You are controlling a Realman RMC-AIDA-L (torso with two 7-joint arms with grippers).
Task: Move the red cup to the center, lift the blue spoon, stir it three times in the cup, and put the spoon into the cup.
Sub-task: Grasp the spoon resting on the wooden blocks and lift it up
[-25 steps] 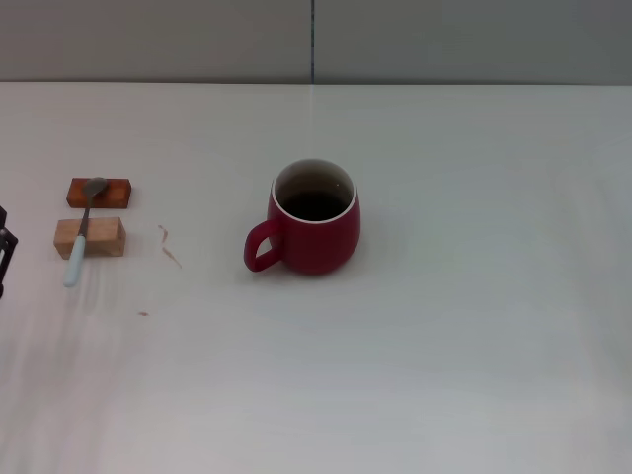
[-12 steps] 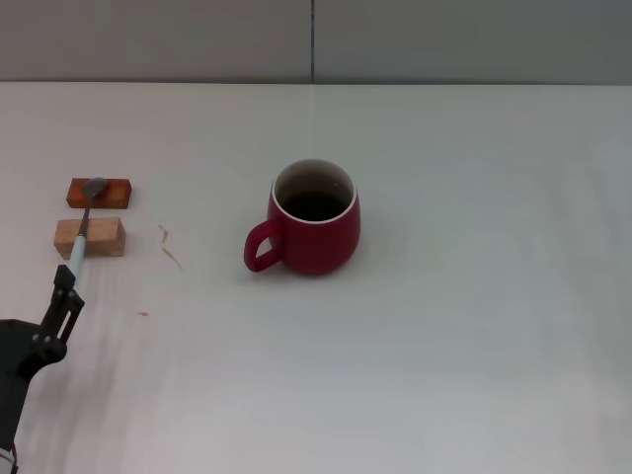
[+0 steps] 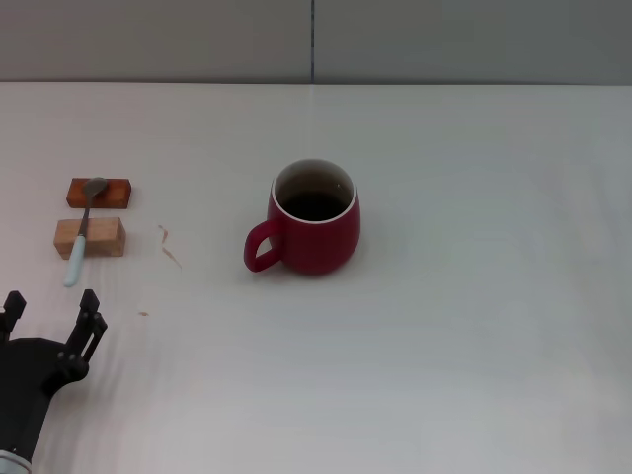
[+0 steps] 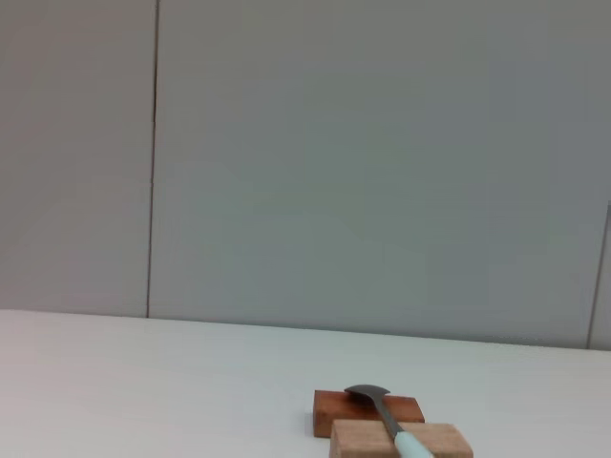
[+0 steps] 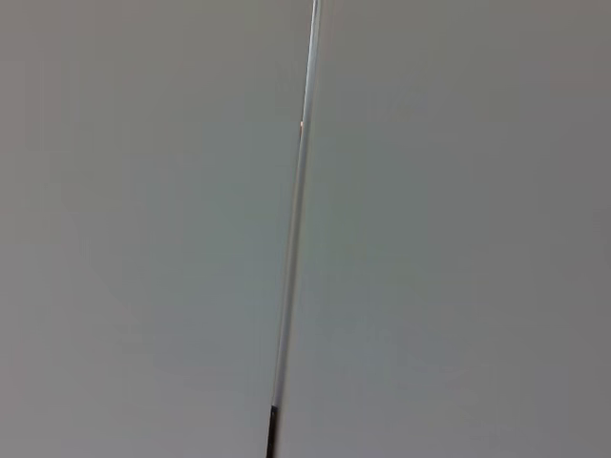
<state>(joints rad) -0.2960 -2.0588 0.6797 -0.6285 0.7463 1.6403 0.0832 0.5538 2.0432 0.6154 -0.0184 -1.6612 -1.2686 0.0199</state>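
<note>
The cup (image 3: pixel 314 218) stands about mid-table, handle toward my left, so I judge the first step done and the spoon pickup in hand. My left gripper (image 3: pixel 49 308) hovers low at the near left of the table (image 3: pixel 474 326), fingers spread apart and empty, just short of the spoon's handle tip. The spoon (image 3: pixel 82 229) lies well left of the cup, bridged across two wooden blocks (image 3: pixel 90 237): its grey bowl rests on the far, reddish block and its pale blue handle crosses the near, lighter block and slopes down toward me. Its long axis runs near to far, tilted slightly, bowl away, handle end nearest my fingers. Next I would need to move forward and close on the handle where it hangs free of the near block. My right gripper is out of sight; its camera shows only wall.
</note>
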